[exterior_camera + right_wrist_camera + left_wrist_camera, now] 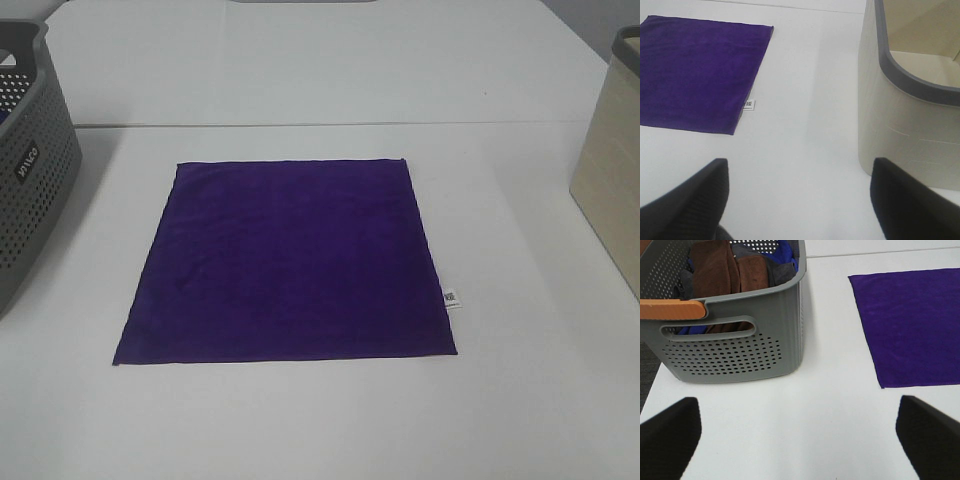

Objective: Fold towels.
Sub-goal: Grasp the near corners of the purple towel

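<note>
1. One deep purple towel (290,260) lies spread flat and unfolded in the middle of the white table (300,420), with its edges straight.
2. Its small white label (452,297) sticks out from the right-hand edge, close to the corner nearest the high camera.
3. On the left, the left gripper (796,410) hangs over bare tabletop with its two dark fingers (670,435) spread wide and nothing between them. The towel's near left corner lies ahead of it, apart from it.
4. On the right, the right gripper (800,167) is also spread wide and empty above the table. The labelled edge of the towel lies ahead of it, clear of its fingers.
5. A grey perforated basket (30,170) with an orange handle (670,309) stands at the table's left side, apart from the towel. It holds brown cloths (715,270) and a blue cloth (785,250).
6. A beige bin (610,190) with a grey rim stands at the table's right side, apart from the towel.
</note>
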